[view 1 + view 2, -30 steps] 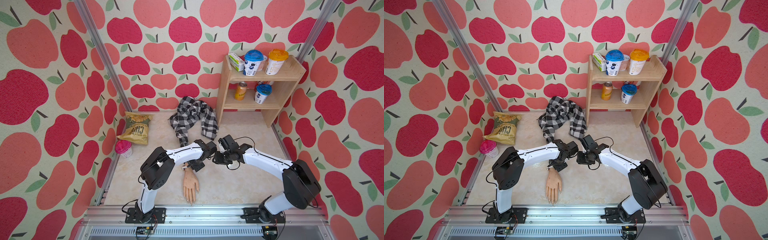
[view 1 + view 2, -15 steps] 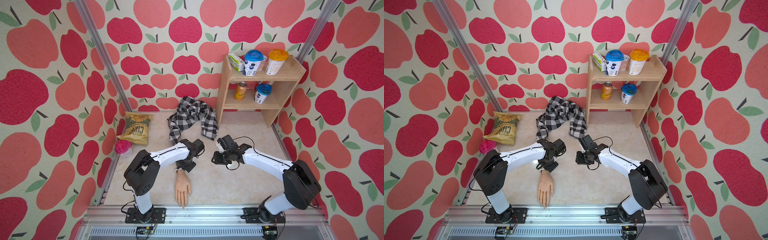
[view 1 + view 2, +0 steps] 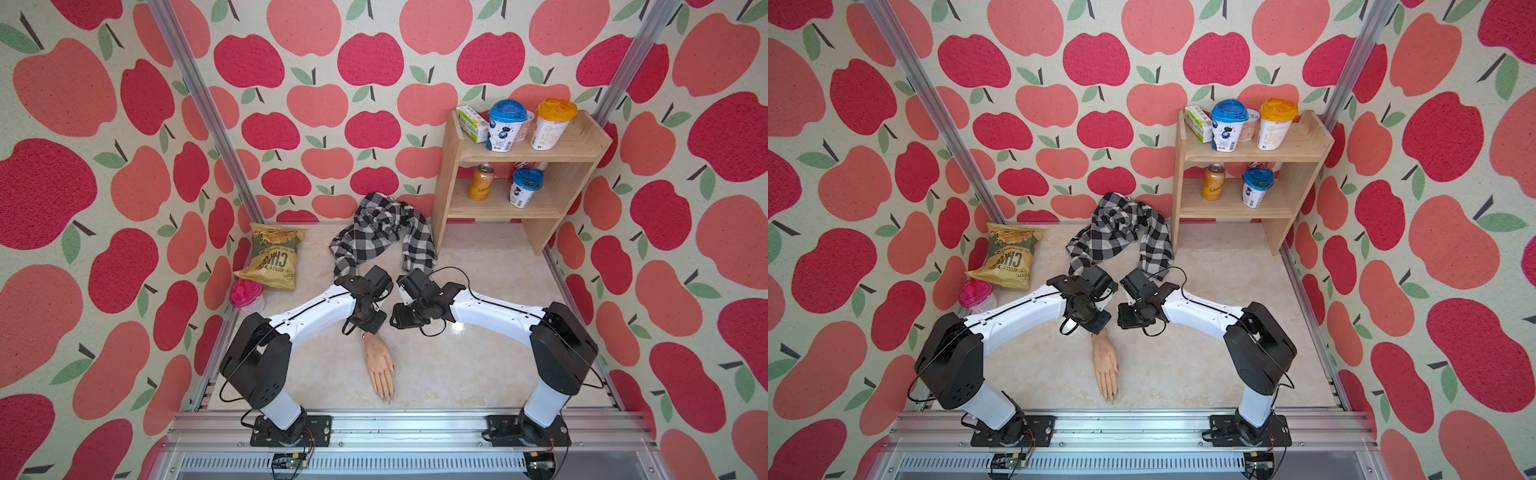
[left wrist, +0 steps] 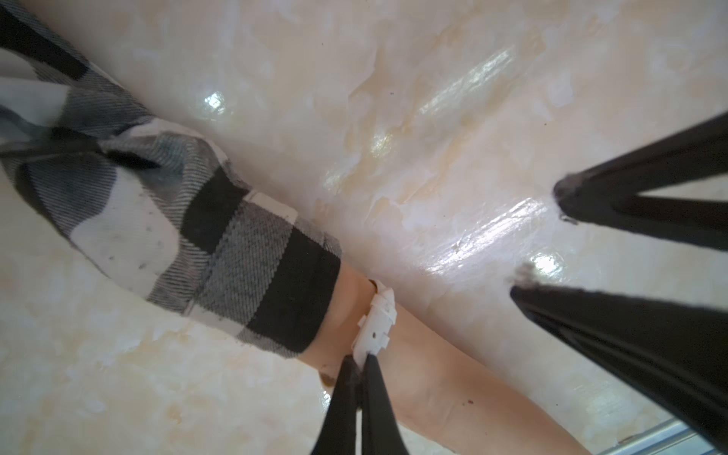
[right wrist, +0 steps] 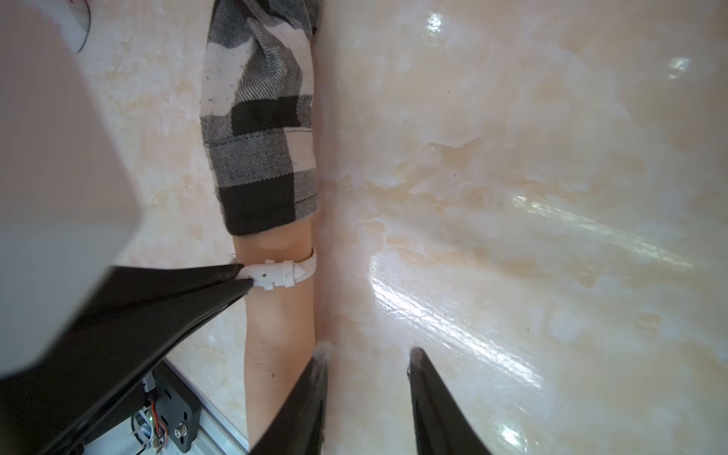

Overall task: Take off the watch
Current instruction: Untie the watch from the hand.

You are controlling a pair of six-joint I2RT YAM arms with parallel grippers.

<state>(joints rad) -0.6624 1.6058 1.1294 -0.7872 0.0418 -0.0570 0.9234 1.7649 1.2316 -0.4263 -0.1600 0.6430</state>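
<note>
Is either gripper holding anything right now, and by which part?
The left gripper pinches the watch by its white strap, at the edge of the mannequin wrist. The right gripper is open and holds nothing.

The pale bench (image 3: 478,365) holds a chip bag (image 3: 274,259) and a pink-lidded cup (image 3: 247,295) at its left side, a checked shirt (image 3: 382,232) at the back, and a fake hand (image 3: 379,365) in the middle. A wooden shelf (image 3: 446,178) stands in the back right corner, with tubs (image 3: 505,129) and a box (image 3: 471,124) on top. A can (image 3: 482,183) and a blue-lidded tub (image 3: 525,187) are on the board below.
</note>
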